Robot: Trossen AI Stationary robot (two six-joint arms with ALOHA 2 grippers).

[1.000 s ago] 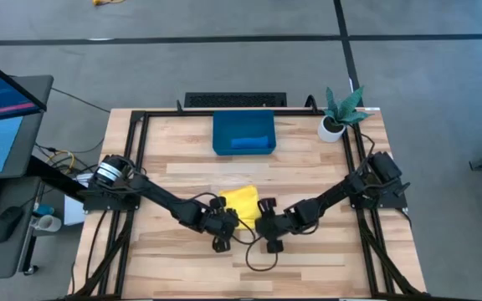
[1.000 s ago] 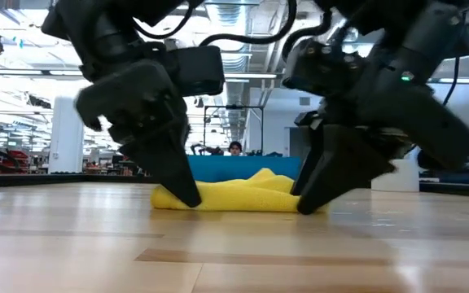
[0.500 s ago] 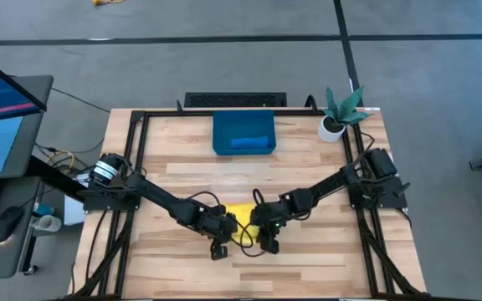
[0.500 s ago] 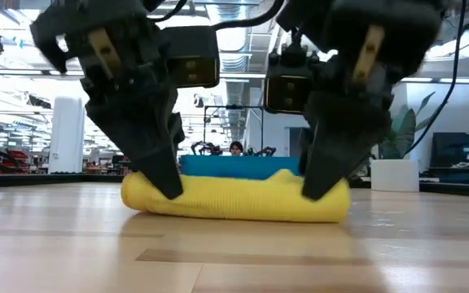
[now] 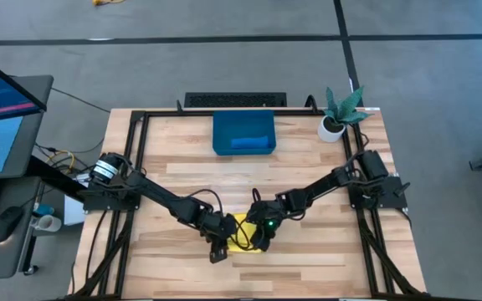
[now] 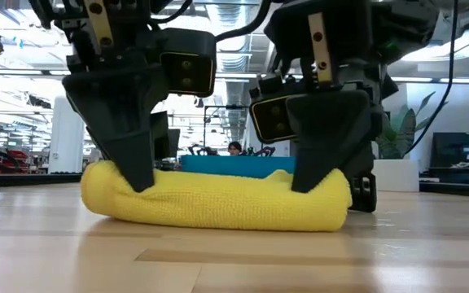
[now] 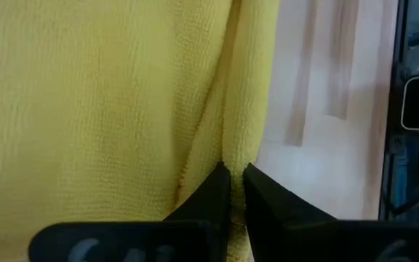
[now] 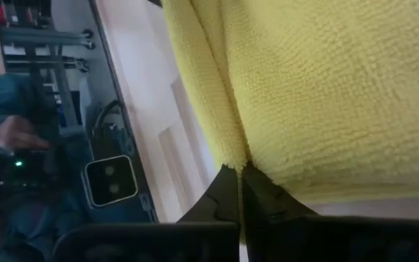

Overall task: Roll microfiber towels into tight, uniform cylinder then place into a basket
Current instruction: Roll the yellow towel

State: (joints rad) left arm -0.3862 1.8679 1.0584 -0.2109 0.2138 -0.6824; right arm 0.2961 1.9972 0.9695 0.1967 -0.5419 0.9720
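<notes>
The yellow microfiber towel (image 6: 218, 199) lies as a thick roll on the table, near its front edge, its length running left to right. My left gripper (image 6: 137, 175) stands on the roll's left part and my right gripper (image 6: 308, 179) on its right part. Both are shut on the cloth. In the high view only a patch of the yellow towel (image 5: 245, 237) shows between the two grippers. The dark-blue basket (image 5: 224, 125) stands at the far middle of the table, with a rolled blue towel (image 5: 252, 144) lying in it. My left gripper pinches a fold of the yellow cloth (image 7: 220, 156) between its two fingertips, on the roll's left part. Its fingers (image 6: 141, 163) come down from above at a slant. The roll lies on the table. How many layers are pinched, I cannot tell. My right gripper pinches an edge of the yellow cloth (image 8: 235, 156) between its fingertips, on the roll's right part. The fingers (image 6: 312, 167) slant down from above. The roll rests on the table under them.
A small white pot with a green plant (image 5: 337, 117) stands at the far right corner. Black frame rails (image 5: 141, 167) run along the table's left, right and far sides. A person (image 6: 234, 148) shows far behind the table in the low view.
Both grippers have gone toward the table's near edge, their wrists rolling. The yellow towel has gone with them and rolled up, from a low rumpled heap into a longer, thicker roll lying nearer the front edge.
</notes>
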